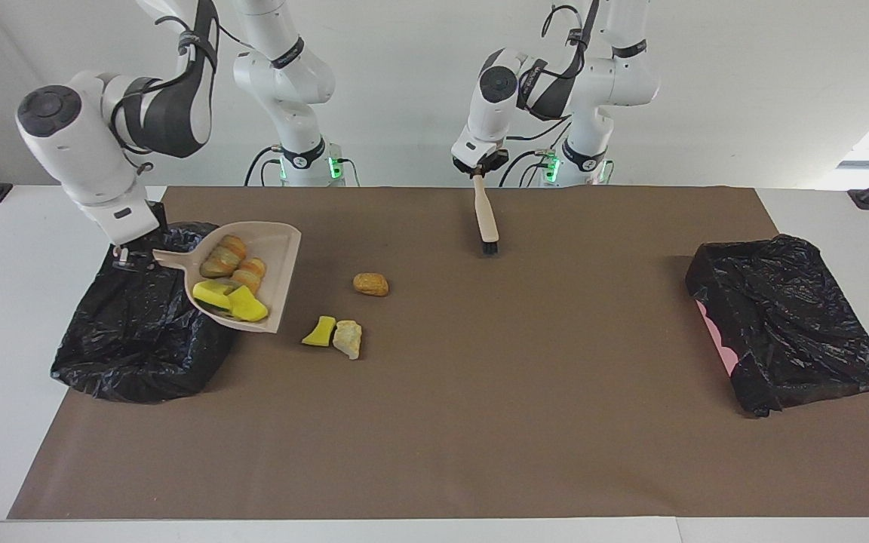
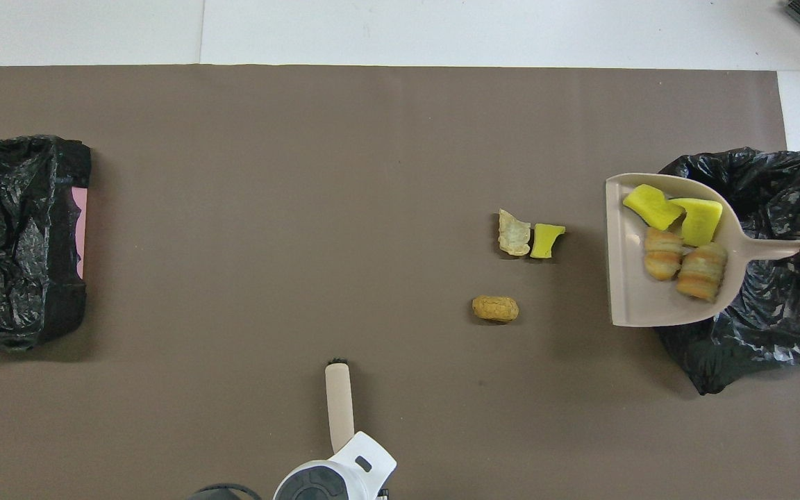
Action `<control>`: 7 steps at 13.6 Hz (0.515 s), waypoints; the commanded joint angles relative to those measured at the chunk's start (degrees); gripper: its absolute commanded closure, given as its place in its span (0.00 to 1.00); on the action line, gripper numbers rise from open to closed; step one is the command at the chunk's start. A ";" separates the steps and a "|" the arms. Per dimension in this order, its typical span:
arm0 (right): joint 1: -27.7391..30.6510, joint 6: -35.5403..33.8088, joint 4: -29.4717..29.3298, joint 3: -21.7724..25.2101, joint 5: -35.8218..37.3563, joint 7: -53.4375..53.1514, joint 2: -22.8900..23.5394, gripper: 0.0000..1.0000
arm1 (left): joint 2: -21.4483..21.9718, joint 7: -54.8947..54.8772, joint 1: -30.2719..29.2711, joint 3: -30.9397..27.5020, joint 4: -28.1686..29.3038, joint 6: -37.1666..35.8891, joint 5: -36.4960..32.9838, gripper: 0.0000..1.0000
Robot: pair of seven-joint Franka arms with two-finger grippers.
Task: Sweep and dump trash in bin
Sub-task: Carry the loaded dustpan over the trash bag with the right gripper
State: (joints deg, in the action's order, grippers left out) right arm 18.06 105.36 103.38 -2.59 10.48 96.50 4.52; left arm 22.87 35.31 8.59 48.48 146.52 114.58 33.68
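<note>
At the facing view's left, the right gripper [image 1: 127, 256] grasps the dustpan [image 1: 268, 249] handle, holding it raised over the bin [image 1: 133, 339] edge with four trash [image 1: 234, 283] pieces inside. Three scraps [image 1: 336, 335] lie on the surface [image 1: 480, 392] mid-frame. Top centre, the left gripper [image 1: 480, 167] grasps the hanging brush [image 1: 486, 219].

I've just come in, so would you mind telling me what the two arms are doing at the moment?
The right gripper holds the beige dustpan by its handle, raised over the black-bagged bin at its end of the table. Four scraps ride in the pan: two yellow sponge bits and two striped pieces. Three lie on the brown mat: a brown lump, a yellow bit and a pale chunk. The left gripper holds the brush, bristles down on the mat.
</note>
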 commanded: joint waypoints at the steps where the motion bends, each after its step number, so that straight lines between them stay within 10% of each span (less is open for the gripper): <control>1: 4.87 1.85 -2.82 -0.75 4.79 4.12 0.66 1.00 | 1.56 0.81 1.25 0.48 1.75 1.97 1.30 1.00; 7: 13.67 8.62 -2.92 -0.75 12.43 9.67 0.67 1.00 | 0.69 0.02 1.16 0.48 1.67 2.23 1.57 0.88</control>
State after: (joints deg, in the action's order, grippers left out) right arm 30.08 113.30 100.99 -2.46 19.55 105.11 5.10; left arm 22.75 35.60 8.64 49.33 146.95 115.30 33.83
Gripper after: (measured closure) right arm 0.683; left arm 0.736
